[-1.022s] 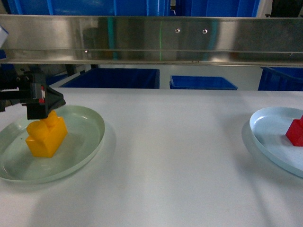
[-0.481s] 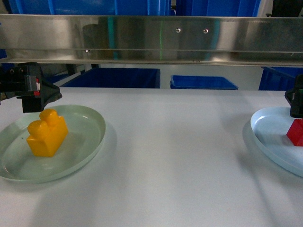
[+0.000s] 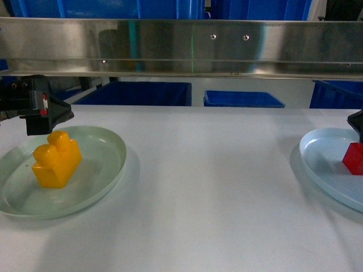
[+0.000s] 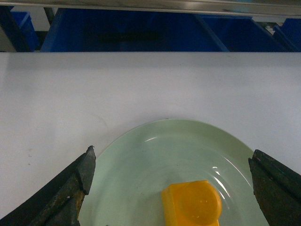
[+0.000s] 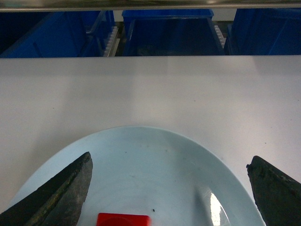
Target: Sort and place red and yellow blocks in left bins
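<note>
The yellow block (image 3: 55,159) lies on a pale green plate (image 3: 102,170) at the left of the table. My left gripper (image 3: 54,116) hovers just above and behind it, open and holding nothing. In the left wrist view the block (image 4: 193,205) sits low between the wide-apart fingers (image 4: 80,181) of that gripper (image 4: 173,153). The red block (image 3: 353,158) rests on a pale blue plate (image 3: 323,164) at the right edge. My right gripper (image 3: 357,122) shows only partly above it. From the right wrist, this gripper (image 5: 170,160) is open over the plate (image 5: 155,169), with the red block (image 5: 123,219) at the bottom edge.
Beyond the table's far edge stand blue bins (image 3: 136,93) (image 3: 243,99) and another at the far right (image 3: 336,93). A steel rail (image 3: 181,48) runs across above them. White tabletop (image 3: 210,187) lies between the two plates.
My left gripper has hardly moved above the yellow block, which stays on the green plate. My right gripper has come into view above the red block at the right edge.
</note>
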Available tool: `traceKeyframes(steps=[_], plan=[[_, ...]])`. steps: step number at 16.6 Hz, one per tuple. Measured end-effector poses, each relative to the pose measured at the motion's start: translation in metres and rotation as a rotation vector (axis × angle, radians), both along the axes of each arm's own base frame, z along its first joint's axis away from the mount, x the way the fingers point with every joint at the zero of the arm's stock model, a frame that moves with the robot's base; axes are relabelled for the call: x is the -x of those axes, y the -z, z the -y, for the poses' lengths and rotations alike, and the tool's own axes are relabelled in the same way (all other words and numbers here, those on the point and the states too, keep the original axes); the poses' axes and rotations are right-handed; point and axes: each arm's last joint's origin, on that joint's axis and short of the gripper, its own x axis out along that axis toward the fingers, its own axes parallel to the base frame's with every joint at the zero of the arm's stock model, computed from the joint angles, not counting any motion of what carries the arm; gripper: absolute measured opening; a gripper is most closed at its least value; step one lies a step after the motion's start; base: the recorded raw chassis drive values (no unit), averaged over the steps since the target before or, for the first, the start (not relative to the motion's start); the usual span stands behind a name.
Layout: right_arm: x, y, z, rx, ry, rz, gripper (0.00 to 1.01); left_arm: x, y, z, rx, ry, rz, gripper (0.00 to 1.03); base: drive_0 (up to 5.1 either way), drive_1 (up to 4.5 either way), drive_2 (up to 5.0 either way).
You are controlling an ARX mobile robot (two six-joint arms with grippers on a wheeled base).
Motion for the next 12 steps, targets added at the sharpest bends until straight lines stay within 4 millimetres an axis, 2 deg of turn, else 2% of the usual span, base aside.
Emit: traceKeyframes(steps=[2, 3, 8, 12], plan=[[-0.002, 0.005, -0.002, -0.012, 0.005, -0.013, 0.98, 0.0, 0.0, 0.0, 0.0, 0.0, 0.0, 0.98, 0.0, 0.0, 0.0], [-0.003, 0.015, -0.001, -0.014, 0.018, -0.048, 0.98, 0.0, 0.0, 0.0, 0.0, 0.0, 0.001, 0.98, 0.0, 0.0, 0.0], [-0.004, 0.015, -0.009, -0.022, -0.004, -0.045, 0.98, 0.0, 0.0, 0.0, 0.0, 0.0, 0.0, 0.98, 0.0, 0.0, 0.0], [-0.005, 0.032, -0.013, -0.039, -0.007, -0.096, 0.98, 0.0, 0.0, 0.0, 0.0, 0.0, 0.0, 0.98, 0.0, 0.0, 0.0]])
